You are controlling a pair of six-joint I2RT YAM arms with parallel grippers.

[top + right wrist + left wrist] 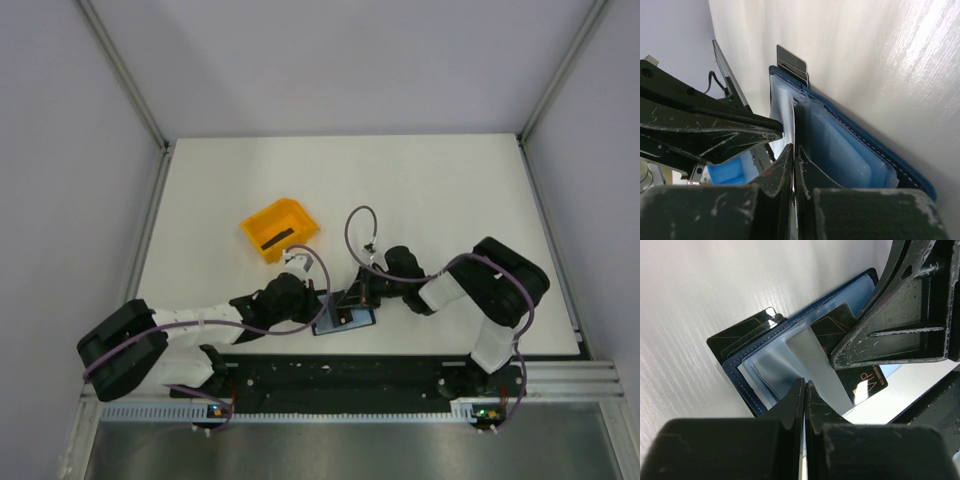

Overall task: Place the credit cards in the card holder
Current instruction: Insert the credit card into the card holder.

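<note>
Left gripper point(804, 384) pinches a clear sleeve point(812, 360) of the navy-blue folding card holder point(742, 387). Right gripper point(793, 149) — jaws tight — clamps a thin black credit card point(865, 382).

This looks like a robotics lab test cell: a white surface point(430, 190) boxed in by plain grey panels point(340, 60) on aluminium struts point(122, 72), with cabled left arm point(190, 325) and right arm point(480, 290) bolted to a black rail point(340, 375) beside slotted cable ducting point(150, 411).
</note>
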